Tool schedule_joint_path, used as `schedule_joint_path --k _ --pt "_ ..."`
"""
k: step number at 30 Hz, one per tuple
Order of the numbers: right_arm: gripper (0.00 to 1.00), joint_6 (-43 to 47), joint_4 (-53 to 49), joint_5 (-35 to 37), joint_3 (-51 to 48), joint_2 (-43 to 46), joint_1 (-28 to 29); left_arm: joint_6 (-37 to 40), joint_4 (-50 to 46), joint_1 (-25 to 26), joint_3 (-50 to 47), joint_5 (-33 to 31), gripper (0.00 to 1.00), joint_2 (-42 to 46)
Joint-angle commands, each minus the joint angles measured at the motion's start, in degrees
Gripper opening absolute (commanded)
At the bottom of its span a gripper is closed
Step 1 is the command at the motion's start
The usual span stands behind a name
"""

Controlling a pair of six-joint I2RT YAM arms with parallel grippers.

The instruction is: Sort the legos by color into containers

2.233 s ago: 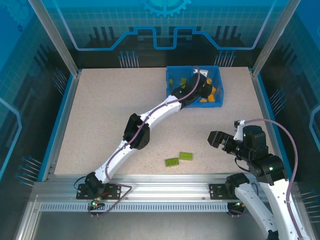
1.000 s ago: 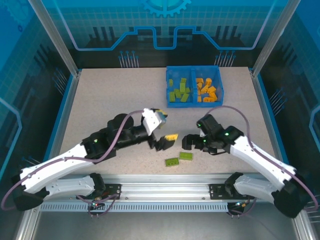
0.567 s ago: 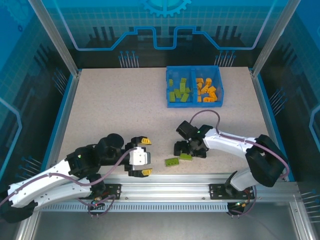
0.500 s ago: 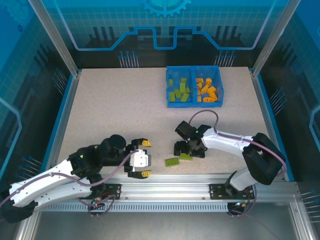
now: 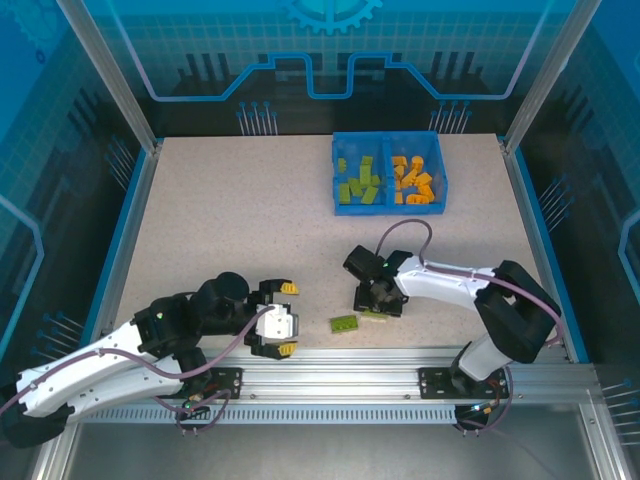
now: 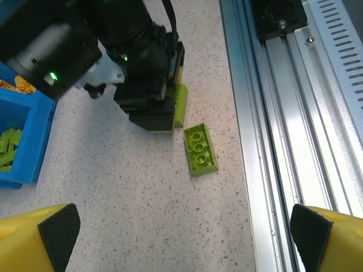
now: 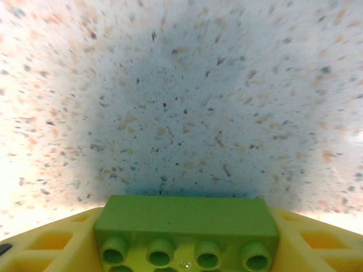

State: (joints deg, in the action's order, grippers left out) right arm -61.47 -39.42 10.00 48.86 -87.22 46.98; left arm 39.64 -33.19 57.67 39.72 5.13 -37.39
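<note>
- Legos [image 5: 358, 183] first: where are they?
- Green ones lie in the left compartment of the blue bin [image 5: 386, 139], orange ones [image 5: 413, 180] in its right compartment. Two more green pieces are on the table [image 5: 220, 220], well apart from the bin, on its near side.
- And the grippers?
- The right gripper [image 5: 378, 303] is down on one green lego [image 7: 187, 221]; its yellow fingers [image 7: 45, 245] touch both ends. The second green lego [image 6: 199, 148] lies free just beside it. The left gripper [image 5: 290, 318], farther from the bin, is spread wide and holds nothing.
</note>
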Motion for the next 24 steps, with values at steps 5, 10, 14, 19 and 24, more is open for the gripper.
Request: schedule_joint_path --k 5,10,14,19,24 --pt "0.57 7.75 -3.68 11.84 9.48 12.31 -4.36 1.59 0.91 0.07 -1.12 -3.56 0.99 2.24" --pt "0.55 25.27 0.64 14.94 22.45 5.63 -11.29 1.00 3.31 -1.02 -2.09 -5.26 0.99 5.25" --pt "0.55 32.75 2.54 15.27 36.57 -6.76 -16.98 0.14 3.68 -3.15 -2.29 -5.63 0.99 6.40" --pt "0.55 37.66 2.22 15.99 56.67 -24.80 -20.89 -0.53 3.18 -4.90 -2.17 -5.97 0.99 6.87" --pt "0.55 39.49 -2.47 15.18 77.99 -42.34 -24.09 -0.49 3.96 -5.89 -2.78 -5.47 0.99 7.29"
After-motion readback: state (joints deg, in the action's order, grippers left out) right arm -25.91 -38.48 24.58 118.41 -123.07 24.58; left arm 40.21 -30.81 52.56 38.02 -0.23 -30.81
